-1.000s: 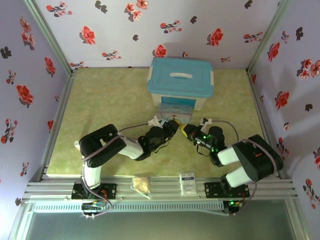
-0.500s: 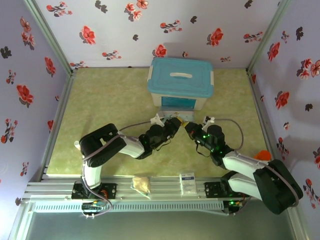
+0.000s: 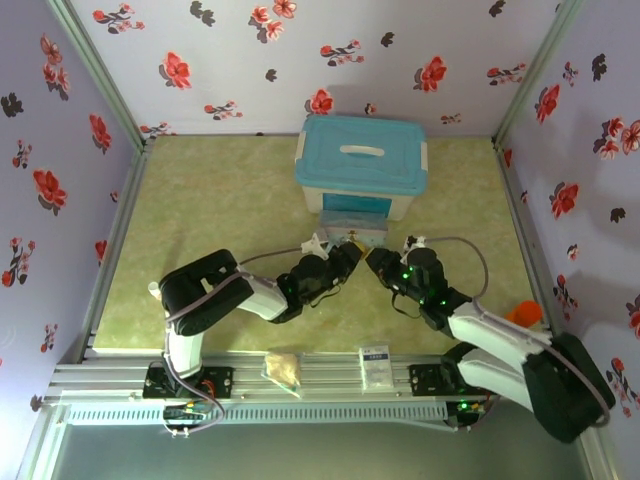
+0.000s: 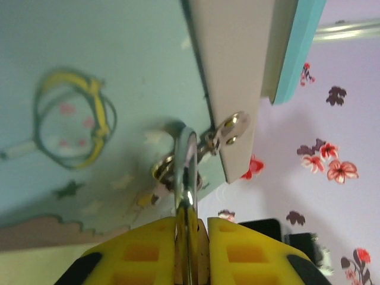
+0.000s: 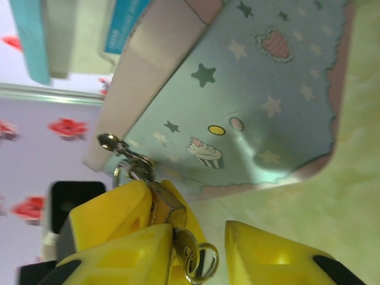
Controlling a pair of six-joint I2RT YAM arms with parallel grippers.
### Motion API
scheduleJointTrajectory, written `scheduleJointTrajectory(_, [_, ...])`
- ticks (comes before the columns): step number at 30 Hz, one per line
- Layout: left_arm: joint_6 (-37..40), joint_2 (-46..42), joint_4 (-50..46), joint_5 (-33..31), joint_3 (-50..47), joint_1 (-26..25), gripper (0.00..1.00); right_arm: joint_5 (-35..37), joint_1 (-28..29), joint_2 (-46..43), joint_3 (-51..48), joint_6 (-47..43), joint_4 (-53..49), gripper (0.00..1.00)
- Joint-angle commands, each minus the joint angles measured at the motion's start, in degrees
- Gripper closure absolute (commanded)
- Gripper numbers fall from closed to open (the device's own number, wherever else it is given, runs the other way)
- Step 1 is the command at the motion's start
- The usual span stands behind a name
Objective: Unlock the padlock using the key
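Our left arm (image 3: 215,290) and right arm (image 3: 495,335) stretch inward, tips almost meeting; the left tool (image 4: 191,231) is pinched tight, the right tool (image 5: 199,237) stands parted.

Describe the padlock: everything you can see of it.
The padlock is tiny, with a boxy brass-gold body and a thin silvery shackle hooked through the hasp at the edge of the tin. It is pinched in the shut left hand. The key sits in its keyhole end, ring dangling. Whether it is unlocked cannot be told.
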Motion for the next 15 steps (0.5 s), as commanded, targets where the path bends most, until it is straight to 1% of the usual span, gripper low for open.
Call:
scheduleJointTrajectory(1, [-0.17, -1.41, 5.39, 8.96, -1.35, -4.77, 1.00, -0.34, 1.57, -6.22, 0.90, -10.68, -16.20, 0.64])
scheduleJointTrajectory(3, [-0.69, -0.66, 5.36, 9.14, -1.74, -4.93, 1.00, -1.48, 1.33, -7.92, -1.87, -10.23, -14.55, 0.61])
scheduleJointTrajectory(5, [-0.71, -0.25, 4.64, 9.04, -1.93, -5.67, 1.00, -3.09, 1.69, -8.10, -2.67, -13.43, -14.03, 0.60])
scheduleJointTrajectory(7, [-0.74, 0.01, 3.95, 8.66, -2.39, -6.43, 1.00, -2.24, 2.43, -8.78, -1.33, -17.93, -18.27, 0.61])
scheduleJointTrajectory(9, [-0.90, 0.46, 3.82, 8.24, -3.06, -6.96, 1.00, 0.98, 4.25, -11.20, 0.16, -23.49, -22.57, 0.61])
scheduleJointTrajectory(11, [-0.96, 0.72, 3.74, 8.02, -3.73, -7.05, 1.00, 6.18, 6.67, -14.22, 1.40, -28.83, -26.52, 0.60])
scheduleJointTrajectory(13, [-0.79, 0.62, 3.37, 7.71, -4.36, -7.10, 1.00, 10.39, 8.49, -17.54, 2.15, -32.86, -29.07, 0.56])
scheduleJointTrajectory(15, [-0.01, -0.12, 1.30, 7.88, -4.69, -7.15, 1.00, 13.45, 9.49, -20.43, 1.67, -36.53, -29.62, 0.51])
